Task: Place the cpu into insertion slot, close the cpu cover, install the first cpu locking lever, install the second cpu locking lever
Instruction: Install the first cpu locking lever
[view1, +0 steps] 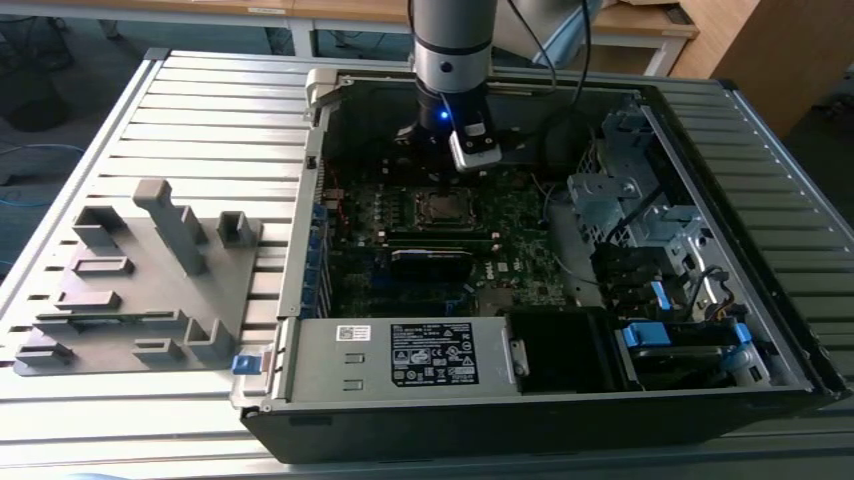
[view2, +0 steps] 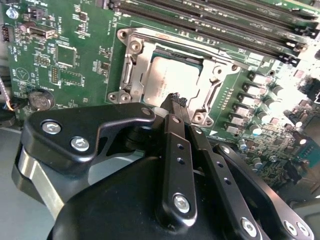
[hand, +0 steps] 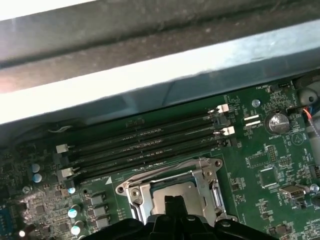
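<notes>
Hand (view2: 175, 102) closed to a narrow point, gripping nothing, poised just above the near edge of the cpu (view2: 167, 82) — that is how I hang inside the open computer case (view1: 747, 110). Beneath my fingertips the cpu lies flat in the insertion slot (view2: 131, 75), with the cpu cover (view2: 210, 92) framing it, apparently down. To do this step well, I judge, I must press straight, slowly, clear of the chip's face. Beyond the socket run the long black memory slots (hand: 145, 145) on the green board (view2: 70, 55).
</notes>
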